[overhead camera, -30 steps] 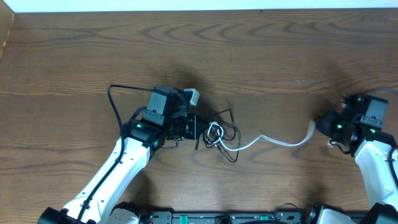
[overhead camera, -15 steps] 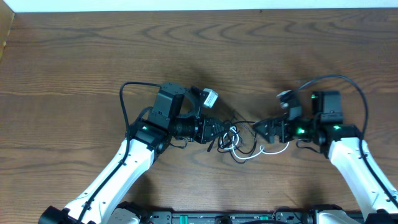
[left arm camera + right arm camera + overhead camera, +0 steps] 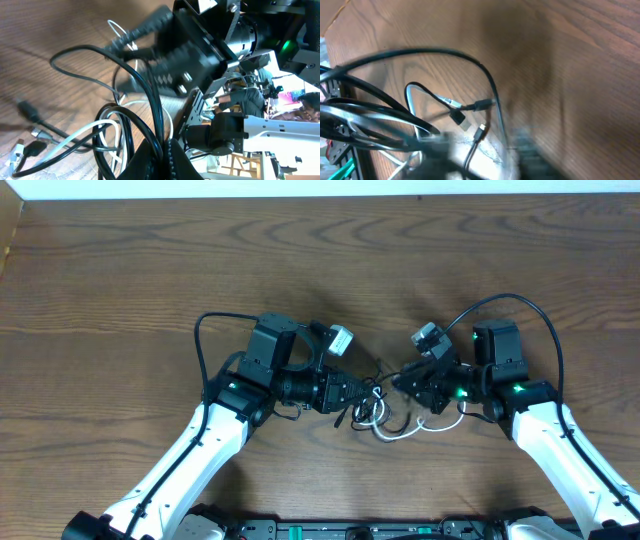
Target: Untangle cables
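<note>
The left gripper, seen from its own wrist, looks pressed together on a strand of the black cable, which rises from the jaws in loops. The knot lies just toward 6 o'clock of the table centre, with this gripper at its 9 o'clock. The white cable threads through the black loops and sags toward 5 o'clock. The right gripper stands at the knot's 2 o'clock, very near the left one; its jaws are partly open, but blurred, so I cannot tell whether they are moving. Risks: pulling apart while loops interlock would cinch the knot; the crowded grippers may collide; loose plugs may snag.
</note>
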Robot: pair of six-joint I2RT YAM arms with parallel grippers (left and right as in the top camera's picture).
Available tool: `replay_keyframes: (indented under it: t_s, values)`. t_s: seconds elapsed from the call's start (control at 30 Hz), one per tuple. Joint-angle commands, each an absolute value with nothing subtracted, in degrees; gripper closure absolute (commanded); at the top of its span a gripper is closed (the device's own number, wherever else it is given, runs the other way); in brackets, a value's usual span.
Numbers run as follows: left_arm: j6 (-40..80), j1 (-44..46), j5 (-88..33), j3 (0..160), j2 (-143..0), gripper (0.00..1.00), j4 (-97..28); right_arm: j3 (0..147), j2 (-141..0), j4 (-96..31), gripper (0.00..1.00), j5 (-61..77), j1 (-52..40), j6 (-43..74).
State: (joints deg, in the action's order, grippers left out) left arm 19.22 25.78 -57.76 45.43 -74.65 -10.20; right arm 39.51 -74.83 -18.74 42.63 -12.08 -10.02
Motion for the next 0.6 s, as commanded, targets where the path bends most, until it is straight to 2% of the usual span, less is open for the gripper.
replay_keyframes:
  t_s: [0.0,0.23,0.3,0.33,0.47,0.57]
  values:
    - [18.41,25.85,-59.33,45.74,-73.71,0.87,-10.2,40.34,-74.26,-19.53,0.99,37.98,-12.47,-7.27]
    - [18.39,25.85,-53.89,45.69,-73.73,0.84,-13.76,40.34,-74.26,-28.03,0.99,4.08,-12.4,15.94]
    - [18.39,25.85,-50.43,45.69,-73.73,0.83,-16.53,40.32,-74.26,-30.41,0.99,-1.48,-12.4,20.6]
    - [18.39,25.85,-48.77,45.69,-73.73,0.77,-17.74,40.32,-74.26,-31.07,0.99,-2.52,-12.43,21.58]
    - [18.41,25.87,-44.23,45.69,-73.73,0.53,-20.73,40.29,-74.26,-29.74,0.99,5.13,-12.43,20.01]
    - [18.41,25.87,-44.07,45.69,-73.73,0.49,-20.69,40.29,-74.26,-26.72,0.99,24.51,-12.43,7.29]
